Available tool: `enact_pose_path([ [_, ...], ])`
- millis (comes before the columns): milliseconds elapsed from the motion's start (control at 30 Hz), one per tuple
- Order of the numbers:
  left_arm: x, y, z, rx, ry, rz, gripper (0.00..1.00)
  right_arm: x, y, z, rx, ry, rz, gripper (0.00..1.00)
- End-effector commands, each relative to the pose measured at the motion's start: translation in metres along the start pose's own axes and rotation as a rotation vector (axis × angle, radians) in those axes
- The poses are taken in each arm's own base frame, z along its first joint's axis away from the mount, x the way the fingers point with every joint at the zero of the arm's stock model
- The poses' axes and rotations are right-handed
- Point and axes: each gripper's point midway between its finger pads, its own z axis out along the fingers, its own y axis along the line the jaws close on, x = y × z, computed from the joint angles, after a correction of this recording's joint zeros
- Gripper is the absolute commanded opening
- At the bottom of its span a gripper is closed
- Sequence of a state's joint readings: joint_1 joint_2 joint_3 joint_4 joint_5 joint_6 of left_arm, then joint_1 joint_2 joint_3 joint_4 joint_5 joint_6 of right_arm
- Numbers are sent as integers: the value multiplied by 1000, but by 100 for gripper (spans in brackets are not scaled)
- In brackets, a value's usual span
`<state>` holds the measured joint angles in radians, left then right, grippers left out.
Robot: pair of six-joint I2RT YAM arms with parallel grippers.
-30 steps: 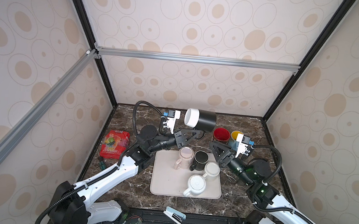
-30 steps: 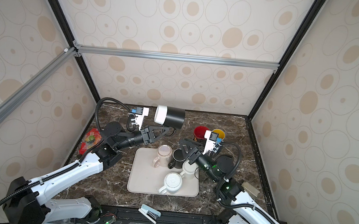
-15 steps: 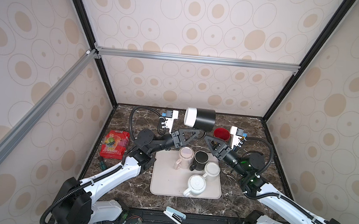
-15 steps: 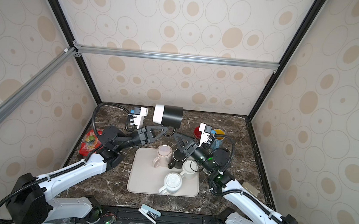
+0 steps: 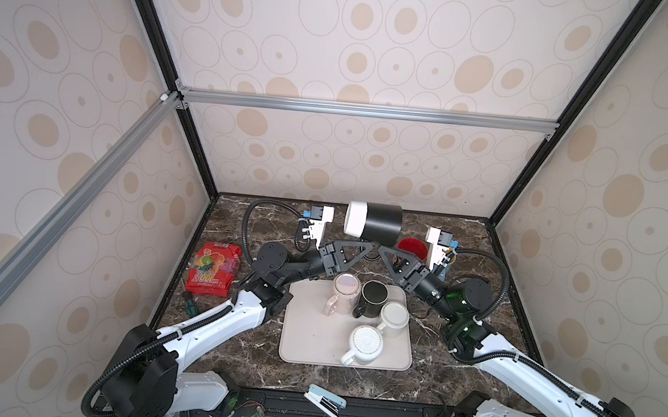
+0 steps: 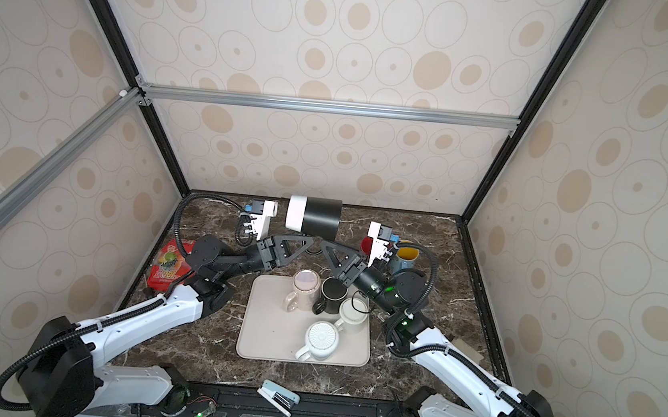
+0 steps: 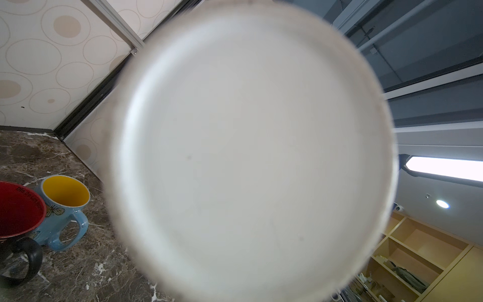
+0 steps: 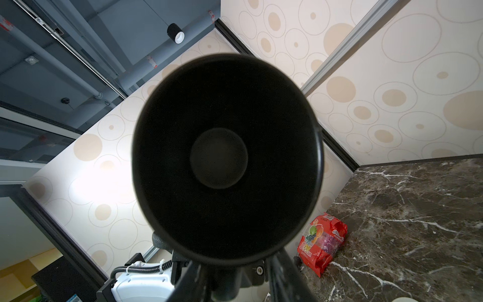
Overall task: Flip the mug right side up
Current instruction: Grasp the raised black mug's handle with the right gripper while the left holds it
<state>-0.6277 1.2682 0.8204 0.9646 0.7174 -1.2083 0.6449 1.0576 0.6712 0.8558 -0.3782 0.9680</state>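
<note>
Left gripper (image 5: 367, 245) clenched on the black mug (image 5: 381, 222), which I hold sideways mid-air at frame centre. Right gripper (image 5: 383, 250) just beside, grip unclear. Mid-flip, I judge; next, turn its mouth upward.

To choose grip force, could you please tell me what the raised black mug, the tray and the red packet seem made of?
Black mug: probably ceramic, with a matt-looking black wall and a white base.
Tray: likely plastic or silicone; it is smooth matt beige with rounded corners.
Red packet: glossy plastic film, crinkled, with highlights.
</note>
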Motion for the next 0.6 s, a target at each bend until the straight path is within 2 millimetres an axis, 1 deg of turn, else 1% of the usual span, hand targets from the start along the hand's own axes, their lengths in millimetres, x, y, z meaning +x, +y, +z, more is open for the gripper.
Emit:
enact_pose_path([
  [0,-9,-39,1,138,-29,72,0,-19,22,5,-69,-53,-19,34],
  [300,4,-32,5,150,-6,40,0,-24,14,13,-49,-74,-4,29],
  [333,5,-31,5,147,-4,38,0,-25,12,13,-43,-81,-3,26],
  [467,11,-23,3,135,6,24,0,-27,13,14,-41,-79,-17,21],
  [567,15,-17,2,125,12,12,0,-26,13,15,-39,-71,-17,8],
])
